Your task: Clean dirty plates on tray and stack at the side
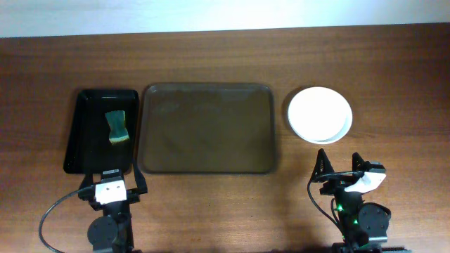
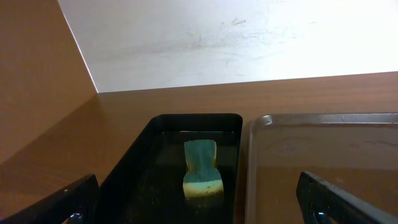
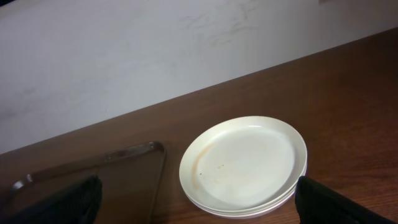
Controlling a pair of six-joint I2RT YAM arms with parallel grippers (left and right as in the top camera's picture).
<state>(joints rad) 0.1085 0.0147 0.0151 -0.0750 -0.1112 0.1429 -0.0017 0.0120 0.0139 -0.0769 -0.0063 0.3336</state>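
Note:
The white plates (image 1: pixel 320 114) sit stacked on the table right of the dark-brown tray (image 1: pixel 207 128), which holds nothing. In the right wrist view the stack (image 3: pixel 244 163) shows faint orange-brown streaks on the top plate's left inner rim, and the tray's corner (image 3: pixel 134 155) lies to its left. My right gripper (image 1: pixel 341 169) is open and empty, just in front of the stack. My left gripper (image 1: pixel 112 184) is open and empty at the front edge of the small black tray. In the left wrist view the brown tray (image 2: pixel 323 149) lies at the right.
A narrow black tray (image 1: pixel 88 133) left of the brown tray holds a green-and-yellow sponge (image 1: pixel 117 127), also seen in the left wrist view (image 2: pixel 202 168). A white wall runs along the table's far edge.

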